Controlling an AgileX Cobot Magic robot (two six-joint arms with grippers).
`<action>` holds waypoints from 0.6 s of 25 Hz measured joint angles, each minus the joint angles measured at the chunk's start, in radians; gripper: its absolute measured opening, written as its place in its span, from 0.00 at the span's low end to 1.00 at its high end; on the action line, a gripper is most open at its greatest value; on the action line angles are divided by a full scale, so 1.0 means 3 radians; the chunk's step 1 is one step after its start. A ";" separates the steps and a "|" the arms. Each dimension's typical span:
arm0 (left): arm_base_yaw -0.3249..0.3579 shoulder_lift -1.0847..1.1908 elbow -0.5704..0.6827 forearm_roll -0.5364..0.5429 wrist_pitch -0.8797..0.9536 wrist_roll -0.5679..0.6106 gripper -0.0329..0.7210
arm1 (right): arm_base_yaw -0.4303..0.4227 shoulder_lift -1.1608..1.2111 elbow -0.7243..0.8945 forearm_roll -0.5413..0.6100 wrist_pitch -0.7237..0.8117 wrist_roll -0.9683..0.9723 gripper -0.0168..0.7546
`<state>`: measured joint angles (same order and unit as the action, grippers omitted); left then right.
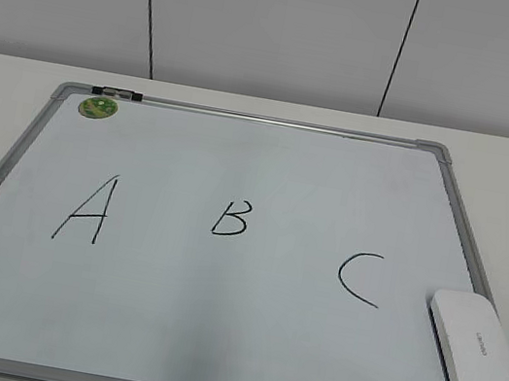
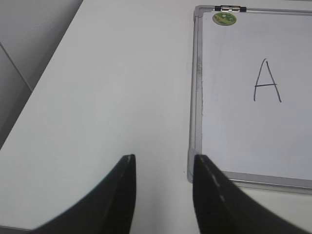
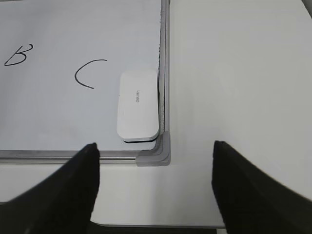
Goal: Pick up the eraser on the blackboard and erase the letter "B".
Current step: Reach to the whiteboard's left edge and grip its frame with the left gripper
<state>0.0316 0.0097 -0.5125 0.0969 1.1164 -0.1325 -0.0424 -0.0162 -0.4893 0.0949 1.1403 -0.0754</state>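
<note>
Right fingers (image 3: pixel 155 168): spread wide, empty, hovering near the board's corner.
Left fingers (image 2: pixel 163 168): moderately parted, empty.
Eraser (image 1: pixel 479 355): lies flat in the blackboard (image 1: pixel 277 120) corner beside "C" (image 1: pixel 362 277); likely light, stiff, slick plastic; grip its long sides.
Letter "B" (image 1: pixel 231 217): untouched, mid-board.

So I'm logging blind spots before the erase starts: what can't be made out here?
- Grey lettering on the eraser: too small to read in any view.
- Eraser underside: hidden by its own body.
- Left gripper and right gripper: absent from the exterior view; only fingertips show in the wrist views.
- Blackboard near edge: cropped in the exterior view.
</note>
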 joint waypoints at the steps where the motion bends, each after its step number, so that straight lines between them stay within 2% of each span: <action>1: 0.0000 0.0000 0.0000 0.0000 0.0000 0.0000 0.42 | 0.0000 0.0000 0.0000 0.0000 0.0000 0.0000 0.71; 15: 0.0000 0.0157 -0.0100 0.0090 -0.0101 0.0000 0.42 | 0.0000 0.0000 0.0000 0.0000 0.0000 0.0000 0.71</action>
<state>0.0316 0.0569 -0.5426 0.1238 1.0862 -0.1325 -0.0424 -0.0162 -0.4893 0.0949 1.1403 -0.0754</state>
